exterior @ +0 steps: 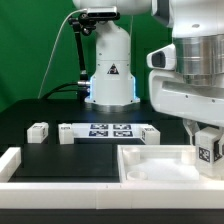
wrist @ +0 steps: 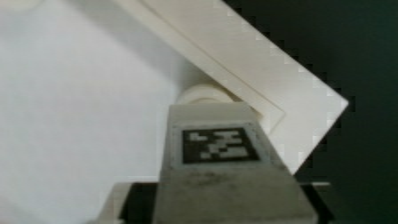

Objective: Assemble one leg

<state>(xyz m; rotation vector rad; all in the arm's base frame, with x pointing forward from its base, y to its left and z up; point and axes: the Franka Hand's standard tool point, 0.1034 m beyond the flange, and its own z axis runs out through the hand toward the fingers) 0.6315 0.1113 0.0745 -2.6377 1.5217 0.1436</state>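
Observation:
My gripper [exterior: 205, 140] is shut on a leg [exterior: 210, 150], a small white block with a black-and-white tag, at the exterior view's right. It holds the leg just above the large white square panel [exterior: 150, 165], near the panel's right corner. In the wrist view the leg [wrist: 217, 145] fills the middle between my dark fingers [wrist: 143, 200]. The gripper [wrist: 222, 195] points the leg's rounded end at the panel's corner region [wrist: 89, 100]. I cannot tell whether the leg touches the panel. Another leg [exterior: 38, 130] lies on the black table at the left.
The marker board [exterior: 105, 131] lies in the middle of the table, with a further small white part [exterior: 150, 134] at its right end. A white L-shaped rail [exterior: 12, 160] runs along the front left. The robot base [exterior: 110, 70] stands behind.

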